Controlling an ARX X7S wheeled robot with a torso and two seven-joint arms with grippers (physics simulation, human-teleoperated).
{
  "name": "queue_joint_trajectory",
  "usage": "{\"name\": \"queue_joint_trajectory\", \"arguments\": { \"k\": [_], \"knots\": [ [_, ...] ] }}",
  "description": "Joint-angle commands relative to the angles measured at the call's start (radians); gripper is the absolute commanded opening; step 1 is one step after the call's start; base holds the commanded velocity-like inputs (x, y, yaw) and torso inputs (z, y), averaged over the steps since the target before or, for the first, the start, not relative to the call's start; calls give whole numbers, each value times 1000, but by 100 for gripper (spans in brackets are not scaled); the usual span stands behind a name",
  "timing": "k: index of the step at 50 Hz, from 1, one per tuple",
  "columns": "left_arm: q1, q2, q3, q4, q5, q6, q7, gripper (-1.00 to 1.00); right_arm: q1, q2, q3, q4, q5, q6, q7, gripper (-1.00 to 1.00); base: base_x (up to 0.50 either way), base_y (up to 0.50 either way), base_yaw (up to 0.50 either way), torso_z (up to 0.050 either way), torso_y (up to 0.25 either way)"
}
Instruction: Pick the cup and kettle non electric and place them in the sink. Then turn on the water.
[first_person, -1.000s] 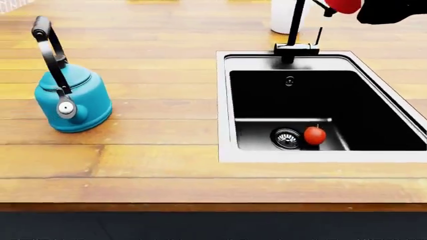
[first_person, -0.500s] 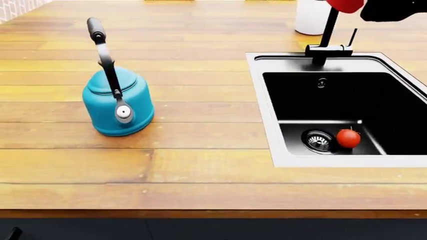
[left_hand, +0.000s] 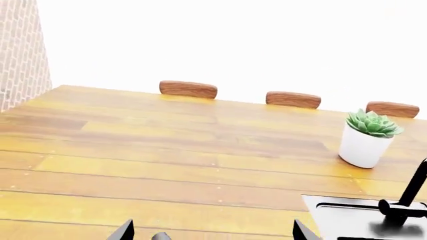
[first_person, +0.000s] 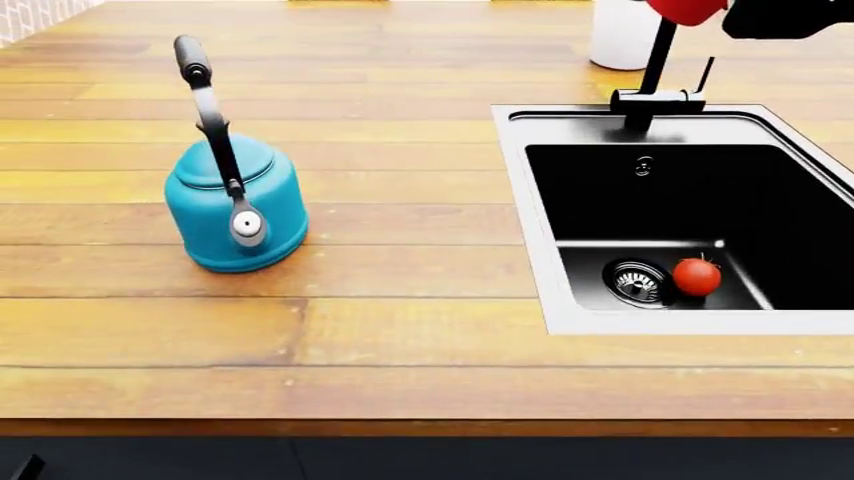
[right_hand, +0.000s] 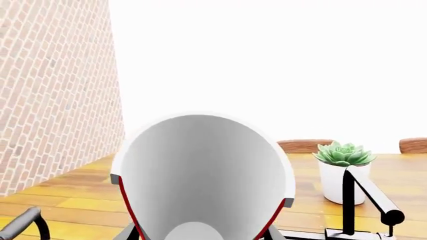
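The teal kettle stands upright on the wooden counter left of the sink, its black handle raised. The red cup shows at the head view's top edge, above the black faucet, held by my right gripper. The right wrist view is filled by the cup's white inside, with my right gripper shut on its sides. In the left wrist view my left gripper stands open with nothing between its fingertips. No water flows.
A red tomato lies beside the drain on the sink floor. A white plant pot with a succulent stands behind the faucet. Brick wall at the counter's left; chair backs along its far edge.
A second ago the head view shifted, so kettle and sink moved rightward in it. Over the last half second nothing has visibly moved; the cup stays held above the faucet.
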Motion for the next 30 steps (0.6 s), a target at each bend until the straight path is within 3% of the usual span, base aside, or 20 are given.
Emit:
{"name": "queue_joint_trajectory", "arguments": {
  "k": [1,13,30],
  "knots": [
    [-121,60,166,-323,167,35,169,100,-1,7,3,-9,26,-10,4,-100,0,0,0,0,0],
    [-141,95,275,-523,287,115,342,100,-30,4,2,-19,13,-24,-9,-100,0,0,0,0,0],
    [-32,84,223,-472,236,130,266,100,-61,17,8,-27,10,-39,-25,-100,0,0,0,0,0]
  ]
}}
